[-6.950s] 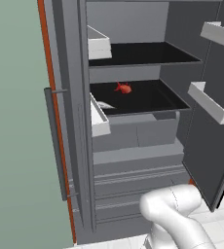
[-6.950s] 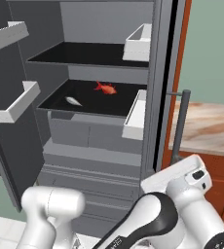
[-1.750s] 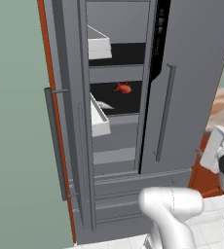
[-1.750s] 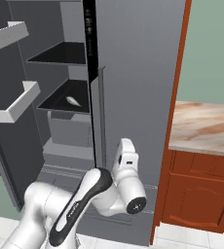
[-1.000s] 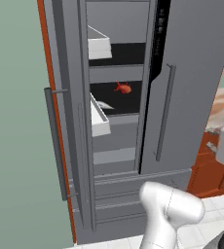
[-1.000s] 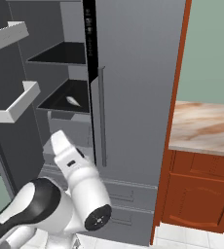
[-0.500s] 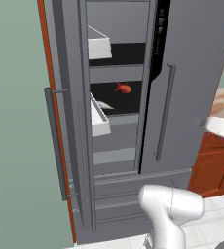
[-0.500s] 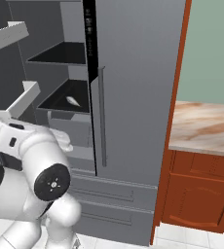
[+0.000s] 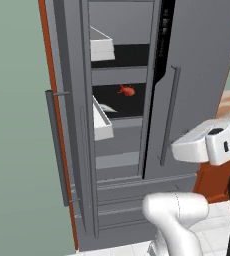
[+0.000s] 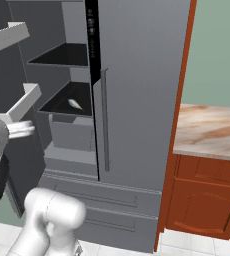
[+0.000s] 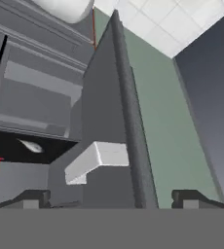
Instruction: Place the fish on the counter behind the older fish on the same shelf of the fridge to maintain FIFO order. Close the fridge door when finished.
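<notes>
red fish behind silver fish, middle shelf, fridge

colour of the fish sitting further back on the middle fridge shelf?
Bright red-orange. The fish shows best in the left base view, behind the pale silver-grey older fish.

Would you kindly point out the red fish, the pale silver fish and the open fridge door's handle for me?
red fish (image 9: 126,90), left base view, on its body.
pale silver fish (image 10: 74,103), right base view, mid-body.
open fridge door's handle (image 9: 56,148), left base view, middle of the vertical bar.
</notes>
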{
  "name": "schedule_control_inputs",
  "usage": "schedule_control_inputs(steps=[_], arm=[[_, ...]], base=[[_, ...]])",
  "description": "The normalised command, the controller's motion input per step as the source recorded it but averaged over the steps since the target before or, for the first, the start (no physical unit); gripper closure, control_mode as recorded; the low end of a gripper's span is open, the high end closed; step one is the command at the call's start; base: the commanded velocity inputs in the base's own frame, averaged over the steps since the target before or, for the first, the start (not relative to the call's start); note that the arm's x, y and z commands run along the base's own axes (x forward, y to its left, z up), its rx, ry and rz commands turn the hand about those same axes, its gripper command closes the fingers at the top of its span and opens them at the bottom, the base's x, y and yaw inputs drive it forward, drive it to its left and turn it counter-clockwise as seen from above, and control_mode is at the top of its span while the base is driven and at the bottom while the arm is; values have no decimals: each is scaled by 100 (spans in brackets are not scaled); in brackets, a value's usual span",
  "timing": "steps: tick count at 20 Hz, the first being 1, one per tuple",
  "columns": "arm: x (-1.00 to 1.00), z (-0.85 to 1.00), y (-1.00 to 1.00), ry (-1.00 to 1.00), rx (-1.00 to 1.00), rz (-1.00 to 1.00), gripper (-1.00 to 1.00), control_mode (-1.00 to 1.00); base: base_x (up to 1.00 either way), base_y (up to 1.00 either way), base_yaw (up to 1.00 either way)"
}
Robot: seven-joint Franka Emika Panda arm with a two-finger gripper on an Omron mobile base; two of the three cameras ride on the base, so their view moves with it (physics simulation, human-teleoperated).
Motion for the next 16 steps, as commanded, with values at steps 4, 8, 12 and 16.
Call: schedule_control_inputs(steps=[4, 8, 12, 16], arm=[[-32, -51, 100, -11, -38, 7, -100, -100], [0, -48, 100, -14, -35, 12, -100, -100], [3, -66, 100, -15, -39, 9, -100, -100], [22, -68, 99, -16, -39, 4, -100, -100]], base=[[0, 0, 0], [0, 0, 0], [0, 0, 0], [0, 0, 0]])
